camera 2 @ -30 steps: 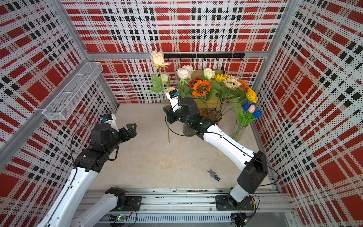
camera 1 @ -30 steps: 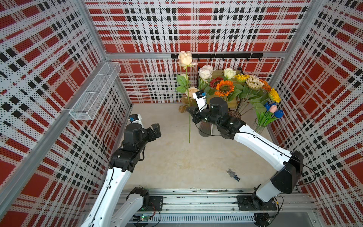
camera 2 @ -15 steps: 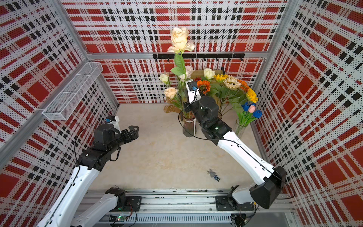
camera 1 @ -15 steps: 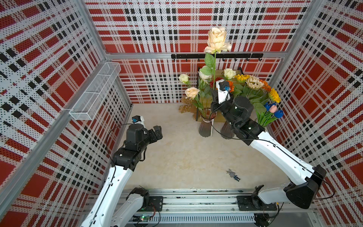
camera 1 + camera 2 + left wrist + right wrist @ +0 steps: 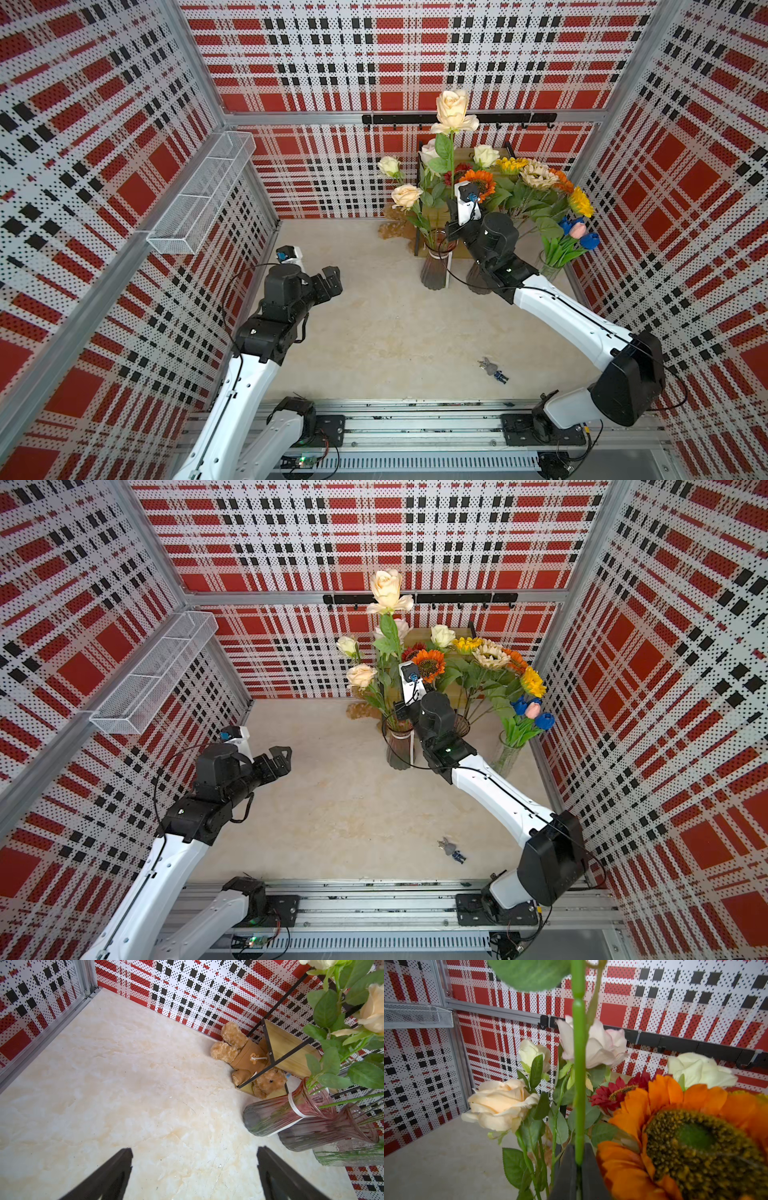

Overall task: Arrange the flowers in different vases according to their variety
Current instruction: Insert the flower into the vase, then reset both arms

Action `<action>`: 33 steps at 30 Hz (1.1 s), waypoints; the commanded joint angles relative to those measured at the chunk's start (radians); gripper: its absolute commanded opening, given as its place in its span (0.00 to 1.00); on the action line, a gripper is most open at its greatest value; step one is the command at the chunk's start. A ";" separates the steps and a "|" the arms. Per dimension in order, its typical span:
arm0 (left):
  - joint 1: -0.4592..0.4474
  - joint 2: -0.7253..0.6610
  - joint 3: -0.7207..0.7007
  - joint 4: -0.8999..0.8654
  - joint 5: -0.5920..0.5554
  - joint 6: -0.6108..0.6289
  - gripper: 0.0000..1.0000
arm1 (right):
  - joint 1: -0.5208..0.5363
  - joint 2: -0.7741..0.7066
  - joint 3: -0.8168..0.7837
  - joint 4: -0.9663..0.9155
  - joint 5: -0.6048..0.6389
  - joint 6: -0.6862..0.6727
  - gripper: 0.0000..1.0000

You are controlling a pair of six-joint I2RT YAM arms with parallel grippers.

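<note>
Right tool [image 5: 578, 1159] was clenched on the rose [image 5: 453, 110] stem, holding it upright just above the vase [image 5: 435, 268] with the other roses [image 5: 406, 195], presumably to drop it in with its own kind; left tool [image 5: 194, 1150] hung released and empty, well apart over the surface [image 5: 374, 332].

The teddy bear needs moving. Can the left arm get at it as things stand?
Probably yes: the left pincer is open, with bare floor between it and the bear. But the bear lies partly under the shelf, and the rose vase stands close by, so it's tight.
</note>
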 commanded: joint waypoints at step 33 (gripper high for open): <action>0.022 -0.289 -0.654 0.961 -0.512 0.331 0.99 | 0.030 -0.459 -0.447 -0.217 0.375 0.374 1.00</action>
